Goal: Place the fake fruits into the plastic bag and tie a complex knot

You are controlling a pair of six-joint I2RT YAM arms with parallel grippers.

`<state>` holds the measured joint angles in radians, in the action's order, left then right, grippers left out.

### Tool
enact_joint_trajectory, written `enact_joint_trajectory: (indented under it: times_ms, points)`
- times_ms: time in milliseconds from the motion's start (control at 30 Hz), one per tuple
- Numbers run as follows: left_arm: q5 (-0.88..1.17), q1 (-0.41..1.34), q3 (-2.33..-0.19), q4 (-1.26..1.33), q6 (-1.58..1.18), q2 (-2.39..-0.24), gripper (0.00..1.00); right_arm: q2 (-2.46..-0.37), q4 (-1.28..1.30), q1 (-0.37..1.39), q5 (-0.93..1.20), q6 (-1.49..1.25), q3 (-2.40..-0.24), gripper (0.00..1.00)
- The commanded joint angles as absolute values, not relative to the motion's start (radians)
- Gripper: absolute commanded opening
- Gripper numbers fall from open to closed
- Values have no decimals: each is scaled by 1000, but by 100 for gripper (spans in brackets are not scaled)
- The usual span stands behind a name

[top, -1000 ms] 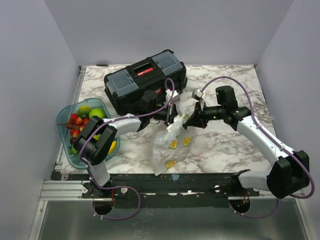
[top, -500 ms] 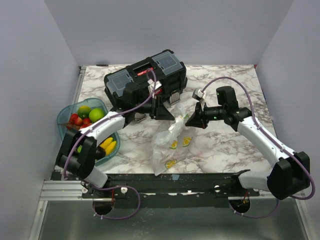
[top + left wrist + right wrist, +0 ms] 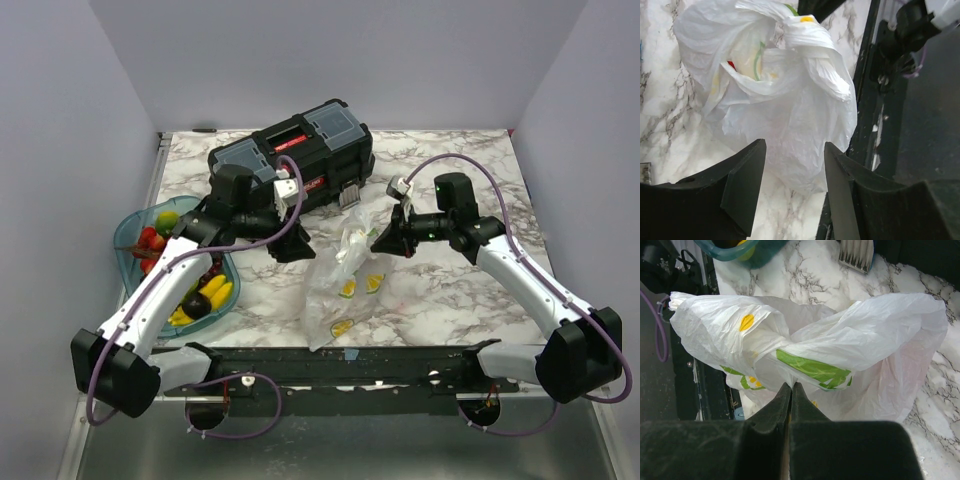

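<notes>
The plastic bag (image 3: 340,285) lies crumpled on the marble table, whitish with green and yellow print. My right gripper (image 3: 383,243) is shut on a gathered fold of the bag (image 3: 865,340) at its upper end; the right gripper (image 3: 791,386) has its jaws pressed together on the film. My left gripper (image 3: 302,246) stands open just left of the bag, holding nothing. In the left wrist view the bag (image 3: 785,90) lies ahead of the open left gripper (image 3: 794,145), apart from both fingers. The fake fruits (image 3: 165,245), green, red, yellow and dark purple, lie in the teal tray (image 3: 128,262). Whether any fruit is inside the bag I cannot tell.
A black toolbox (image 3: 290,160) with grey-blue lids stands at the back, close behind the left arm. The teal tray (image 3: 725,251) shows at the top of the right wrist view. The table's black front rail (image 3: 340,360) runs just below the bag.
My left gripper has opened and pulled back to the left, away from the bag's top, its arm swinging out over the tray. The right gripper has kept its hold in place.
</notes>
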<state>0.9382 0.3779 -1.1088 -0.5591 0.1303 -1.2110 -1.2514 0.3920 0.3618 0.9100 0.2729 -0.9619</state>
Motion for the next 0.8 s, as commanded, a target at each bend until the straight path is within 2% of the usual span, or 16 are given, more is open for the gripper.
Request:
enact_joint_trajectory:
  times_ms: [0,200,500,767]
  points:
    - [696,503,-1124,-671,309,-1187,52,-1236,371,365,940,251,-950,1]
    - [504,625,-1135,-597,285,-1193,55,-1235,376,365,942,240,-948,1]
    - [389,773,-1166,-578,284,-1219,62,-1226,341,381,926,194,-929,1]
    - [339,835,-1226,-594,273,-1253,67,-1216,326,402,879,173,-923,1]
